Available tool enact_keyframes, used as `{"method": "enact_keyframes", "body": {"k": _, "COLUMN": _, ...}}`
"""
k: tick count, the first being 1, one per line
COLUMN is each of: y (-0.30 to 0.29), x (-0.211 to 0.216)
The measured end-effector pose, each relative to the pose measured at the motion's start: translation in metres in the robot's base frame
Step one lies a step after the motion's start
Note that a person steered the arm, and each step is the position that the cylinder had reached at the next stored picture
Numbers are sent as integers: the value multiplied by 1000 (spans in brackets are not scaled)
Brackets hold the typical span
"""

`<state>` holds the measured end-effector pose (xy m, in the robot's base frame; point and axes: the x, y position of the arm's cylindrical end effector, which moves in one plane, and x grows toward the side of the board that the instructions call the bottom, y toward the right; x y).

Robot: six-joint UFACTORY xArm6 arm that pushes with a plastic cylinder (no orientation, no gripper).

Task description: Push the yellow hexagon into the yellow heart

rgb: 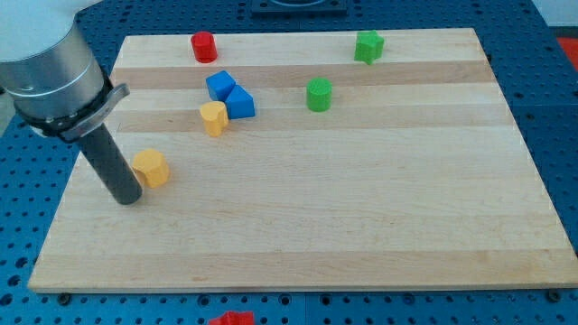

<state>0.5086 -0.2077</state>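
No claw on this arm: it ends in a dark rod, so nothing opens, closes or holds. My tip rests on the board just beside the hexagon, at its lower left in the view, touching it or nearly so; the frame does not settle which.

That yellow hexagon lies near the board's left edge. Its target, the yellow heart, sits up and to the right, somewhat apart, with clear wood between them. Right of the heart, a blue triangle touches it or nearly does, and a blue cube sits behind that.

Judging by its look, the hexagon is a small, stiff, light block that should slide easily on smooth wood and may spin if struck off centre. Since it cannot be gripped, contact belongs on the flat face opposite the heart, the lower-left side, in line with both centres. A steady push should keep it from slipping off the rod.
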Motion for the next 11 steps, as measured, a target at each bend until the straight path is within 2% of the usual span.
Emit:
{"method": "enact_keyframes", "body": {"k": 1, "y": 33, "x": -26}}
{"method": "enact_keyframes", "body": {"k": 2, "y": 35, "x": -59}}
{"method": "enact_keyframes", "body": {"k": 4, "y": -1, "x": -62}}
{"method": "enact_keyframes", "body": {"k": 5, "y": 50, "x": -71}}
{"method": "enact_keyframes", "body": {"k": 6, "y": 56, "x": -107}}
{"method": "enact_keyframes", "body": {"k": 7, "y": 60, "x": -90}}
{"method": "enact_keyframes", "body": {"k": 8, "y": 3, "x": -87}}
{"method": "enact_keyframes", "body": {"k": 9, "y": -33, "x": -115}}
{"method": "enact_keyframes", "body": {"k": 10, "y": -1, "x": -126}}
{"method": "enact_keyframes", "body": {"k": 11, "y": 75, "x": -126}}
